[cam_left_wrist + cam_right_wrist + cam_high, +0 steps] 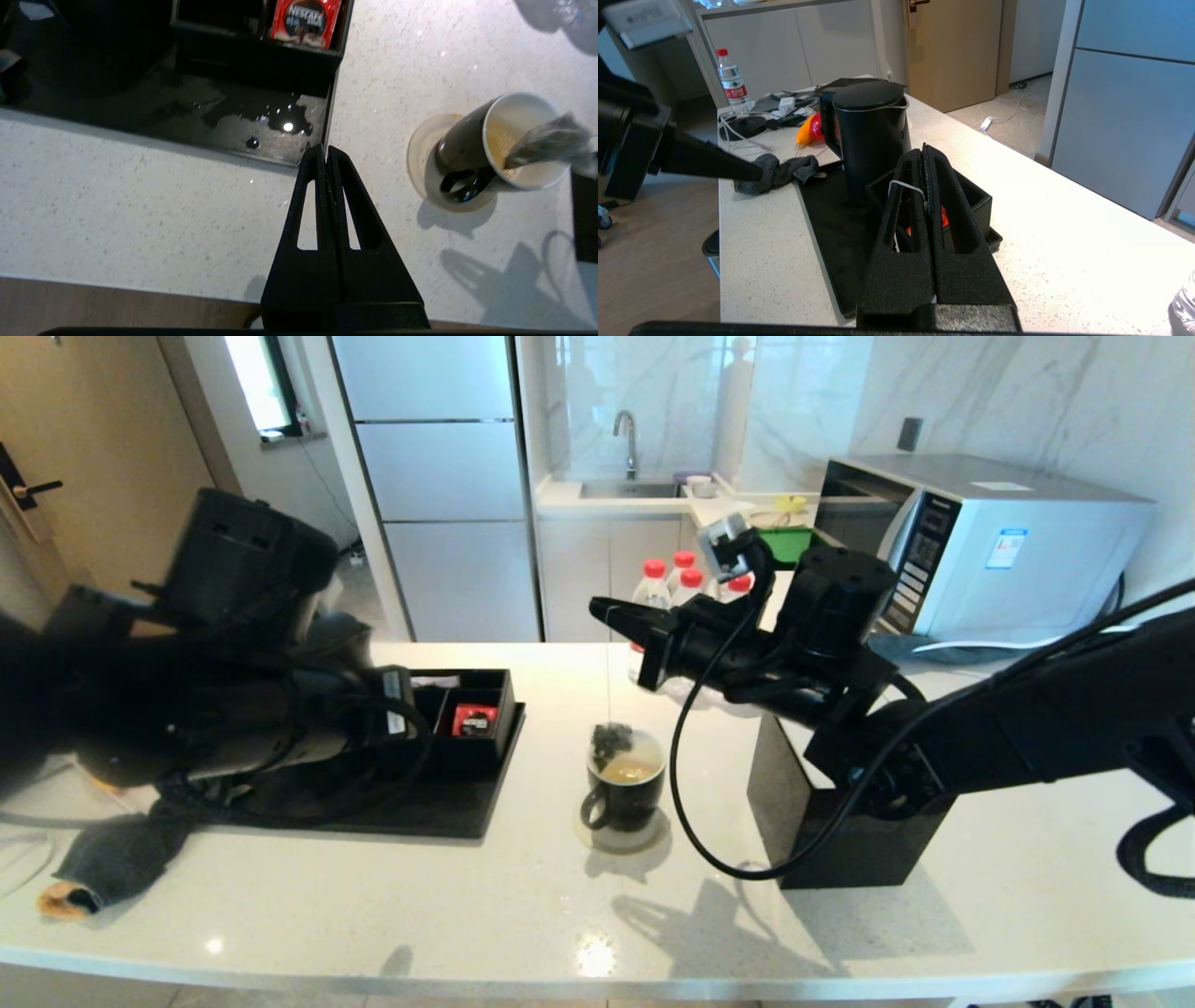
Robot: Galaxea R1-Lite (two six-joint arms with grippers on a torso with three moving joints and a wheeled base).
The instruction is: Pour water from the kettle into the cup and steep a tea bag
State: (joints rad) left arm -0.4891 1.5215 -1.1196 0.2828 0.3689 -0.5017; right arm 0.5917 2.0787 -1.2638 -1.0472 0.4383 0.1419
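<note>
- Up above the cup, the right end effector (609,608) is pinched closed on the thin string, which also shows caught between its fingers in the right wrist view.
- Straight down from it hangs the tea bag (611,738), just over the cup's rim and the yellowish water (628,771).
- The cup (624,793) stands on a round coaster (623,834) near the middle of the counter (373,905).
- Toward the counter's left end, the left end effector (325,154) is closed on nothing, above the front edge of the black tray (187,116).
- The kettle (871,135) stands on that tray beside the black compartment box (467,714) with its red Nescafé packet (306,21).
</note>
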